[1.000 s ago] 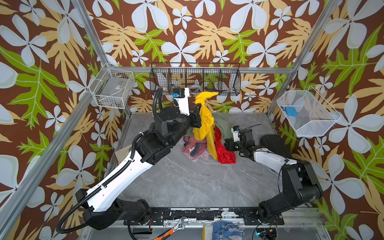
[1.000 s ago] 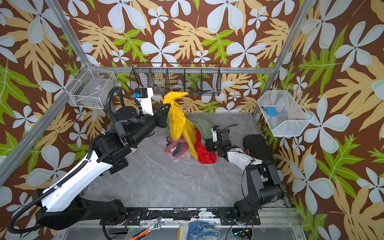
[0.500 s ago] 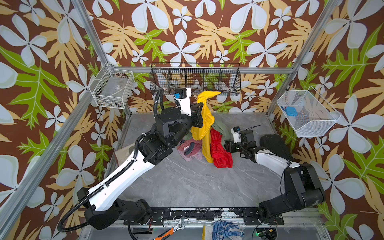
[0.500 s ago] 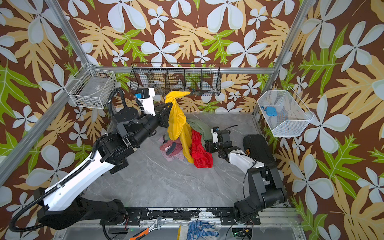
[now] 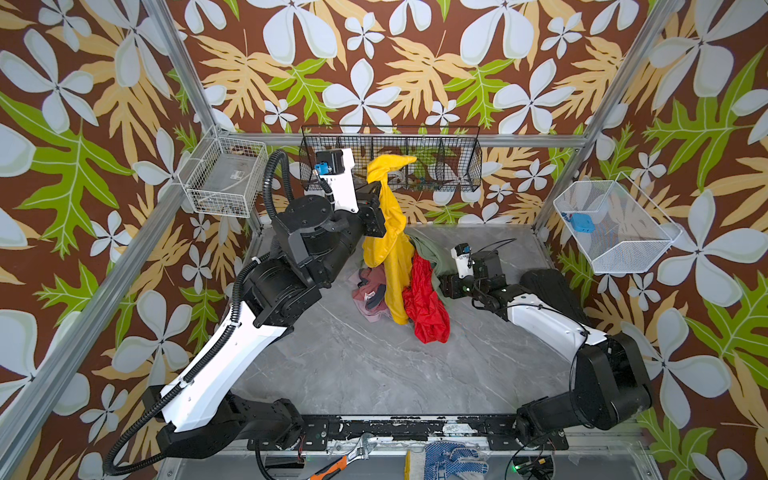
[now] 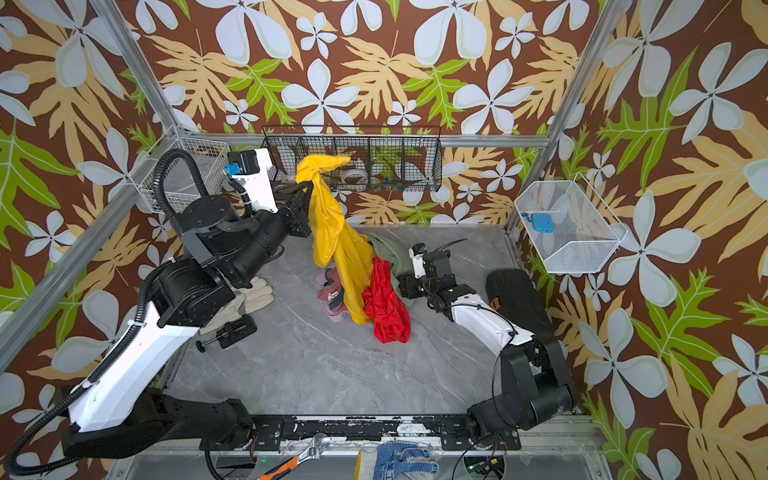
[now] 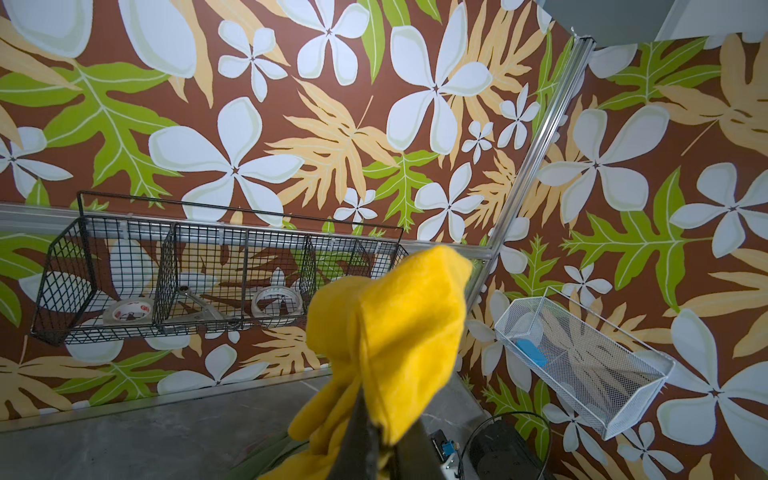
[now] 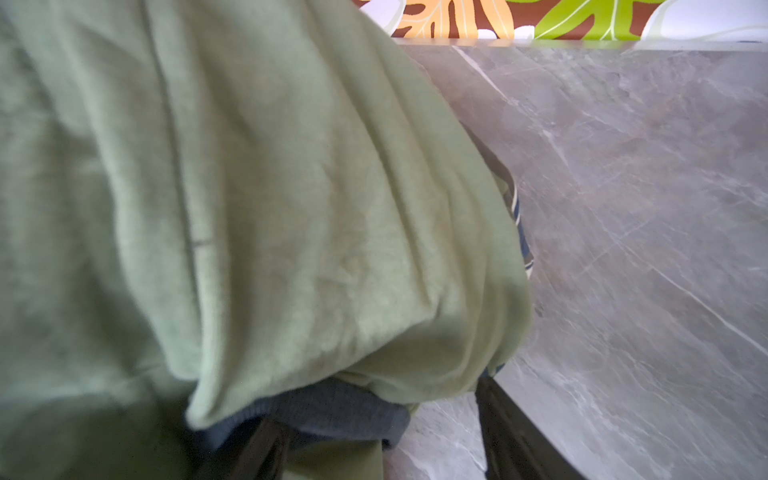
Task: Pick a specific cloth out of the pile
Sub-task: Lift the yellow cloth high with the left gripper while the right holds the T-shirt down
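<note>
left tool [image 5: 376,193] clamped on the mustard-yellow fabric cloth [image 5: 392,249], held high at 12 o'clock to peel it off the garment pile [image 5: 426,307]; right tool [image 5: 445,286], jaws apart, straddles the olive-green shirt [image 8: 249,208] at 3 o'clock, likely anchoring it.

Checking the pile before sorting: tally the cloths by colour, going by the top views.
yellow cloth: 1
red cloth: 1
green cloth: 1
pink cloth: 1
Total: 4
</note>
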